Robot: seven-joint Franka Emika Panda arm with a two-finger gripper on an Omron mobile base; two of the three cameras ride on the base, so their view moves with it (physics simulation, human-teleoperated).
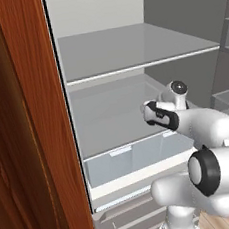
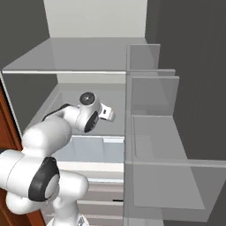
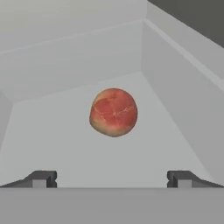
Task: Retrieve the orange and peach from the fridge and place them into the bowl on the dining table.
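Evidently, in the left base view we had the arm reaching into the open fridge (image 1: 129,49), wrist above the pale crisper drawer (image 1: 131,157). From the right base view, the hand sat under the shelf (image 2: 70,59). In the hand view, the gripper (image 3: 111,178) stood wide open and empty, the peach (image 3: 113,112) ahead, centred between the fingertips (not touching). We judged this the approach; next, advance and close.

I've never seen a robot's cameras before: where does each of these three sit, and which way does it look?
Left base view: behind the arm's left, facing the open fridge; arm at lower right.
Right base view: behind its right, same fridge and door bins; arm at lower left.
Hand view: on the hand, looking past the open gripper at the peach.
Both base views share the fridge shelves and arm.
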